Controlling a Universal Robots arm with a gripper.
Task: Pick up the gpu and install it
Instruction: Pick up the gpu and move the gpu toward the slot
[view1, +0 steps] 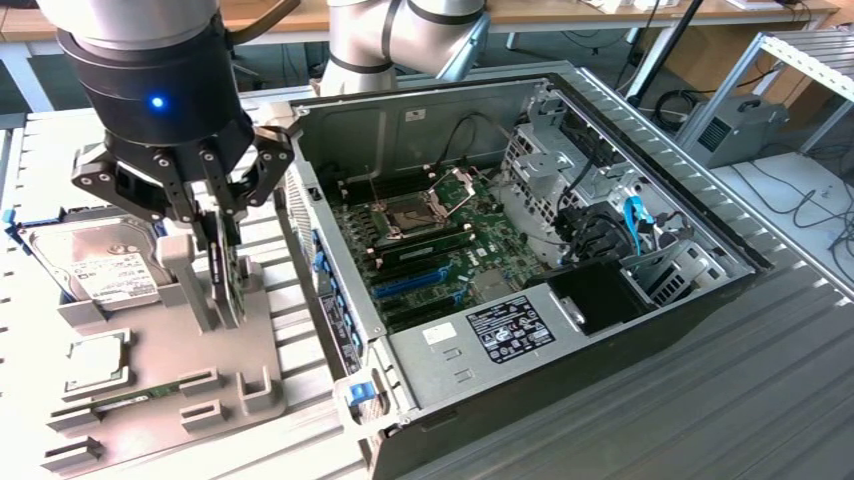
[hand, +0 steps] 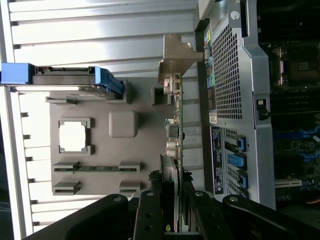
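While the gripper (view1: 218, 268) straddles the gpu (hand: 176, 135), which stands on edge in its grey holder (view1: 160, 350) left of the computer case (view1: 400, 130), I cannot tell whether it grips. I'd clamp squarely and lift straight up.

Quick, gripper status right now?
Gripper: closed on the gpu, which stands on edge in the grey holder.

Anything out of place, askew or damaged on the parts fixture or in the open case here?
Nothing stands out. The gpu stands on edge in the grey fixture, end effector at its top; hard drive and memory stick sit squarely in their slots.
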